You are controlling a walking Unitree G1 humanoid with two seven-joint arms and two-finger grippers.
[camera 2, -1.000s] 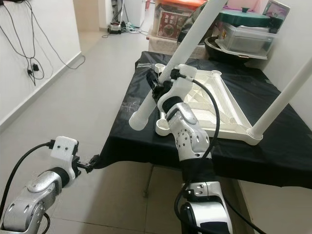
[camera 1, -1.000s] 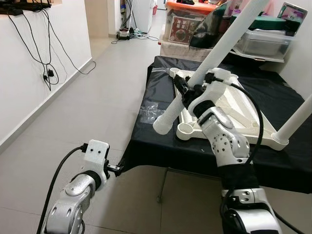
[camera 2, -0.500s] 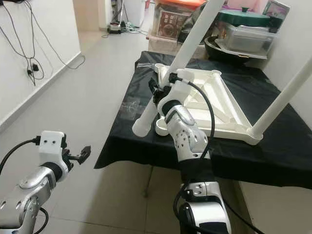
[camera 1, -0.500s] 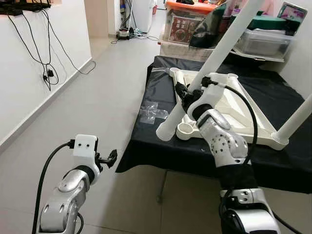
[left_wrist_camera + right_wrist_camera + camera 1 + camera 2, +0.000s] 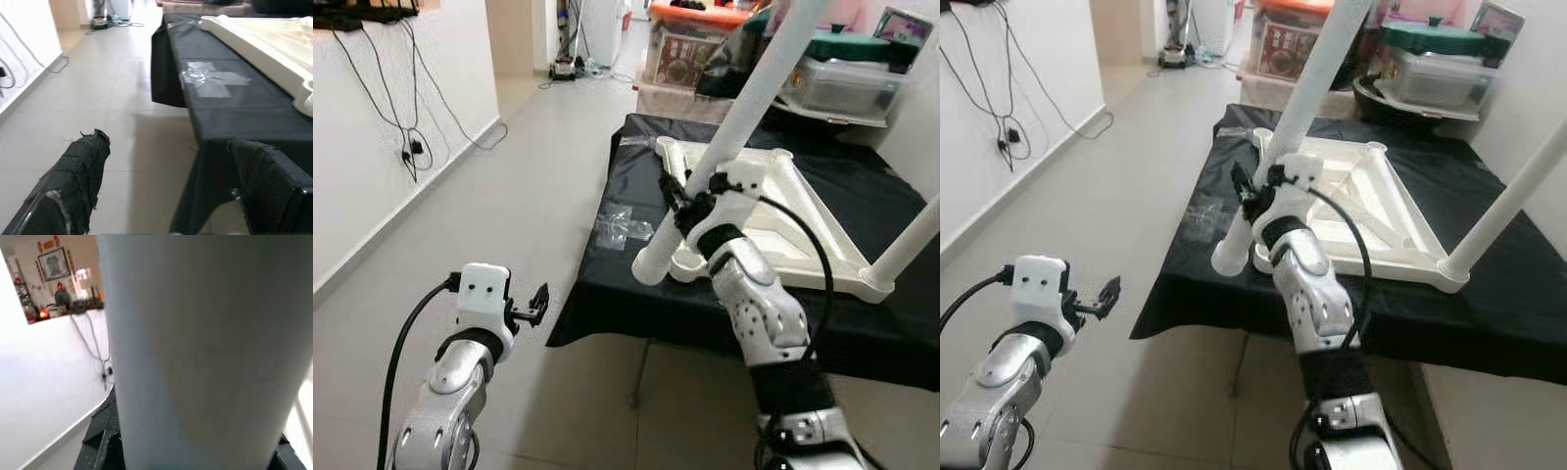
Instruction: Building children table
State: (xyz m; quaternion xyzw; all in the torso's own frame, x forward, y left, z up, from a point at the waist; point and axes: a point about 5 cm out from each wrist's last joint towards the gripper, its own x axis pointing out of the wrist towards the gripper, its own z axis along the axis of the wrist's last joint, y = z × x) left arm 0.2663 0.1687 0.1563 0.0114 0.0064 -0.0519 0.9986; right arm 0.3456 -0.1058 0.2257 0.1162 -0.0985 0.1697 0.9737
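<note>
White plastic, long and round, the loose table leg (image 5: 724,162) sits clamped in the right gripper (image 5: 688,204), slanting up and away from its open lower end (image 5: 649,265), which hangs near the front-left corner of the black-draped tabletop (image 5: 636,211). The upturned white plastic tabletop frame (image 5: 773,220) lies just behind, its empty round corner socket (image 5: 686,260) beside the leg's lower end. The leg probably needs swinging upright over that socket. The left gripper (image 5: 536,303) hangs off the tabletop's left edge, its 2 fingers spread and empty.
</note>
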